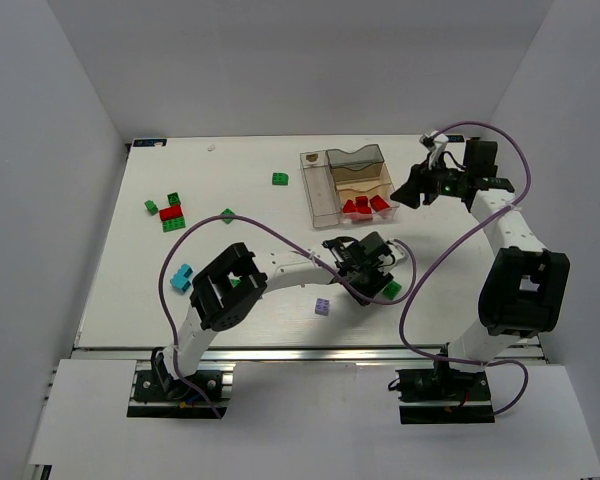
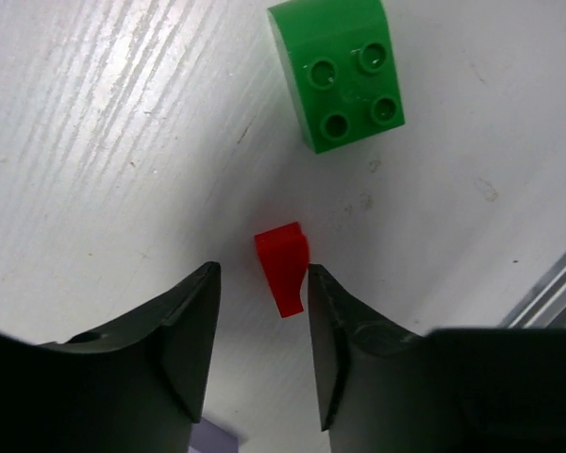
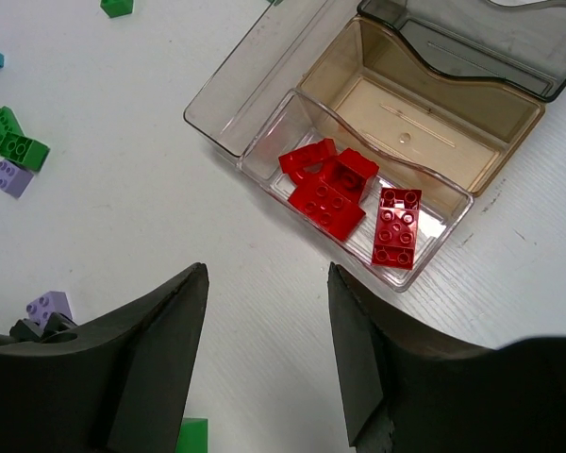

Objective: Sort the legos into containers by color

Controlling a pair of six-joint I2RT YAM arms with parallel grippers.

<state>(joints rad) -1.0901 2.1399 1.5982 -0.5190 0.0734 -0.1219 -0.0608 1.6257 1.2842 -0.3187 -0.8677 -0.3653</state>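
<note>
In the left wrist view a small red lego (image 2: 283, 269) lies on the white table between the fingers of my left gripper (image 2: 262, 272). The right finger touches it and the left finger stands apart, so the gripper is open. A green lego (image 2: 344, 71) lies just beyond. From above, my left gripper (image 1: 365, 262) is low over the table's middle, beside a green lego (image 1: 391, 290). The containers (image 1: 320, 190) stand at the back, with several red legos (image 3: 335, 189) in one short compartment. My right gripper (image 3: 267, 269) hovers open and empty near them.
Loose legos lie at the left: red (image 1: 171, 212), green (image 1: 174, 223), teal (image 1: 182, 277). More green ones (image 1: 280, 179) lie further back. A lilac one (image 1: 322, 306) lies near the front edge. The tan compartment (image 3: 415, 123) holds nothing, and the long narrow one (image 3: 236, 90) holds a small brown thing at its back end.
</note>
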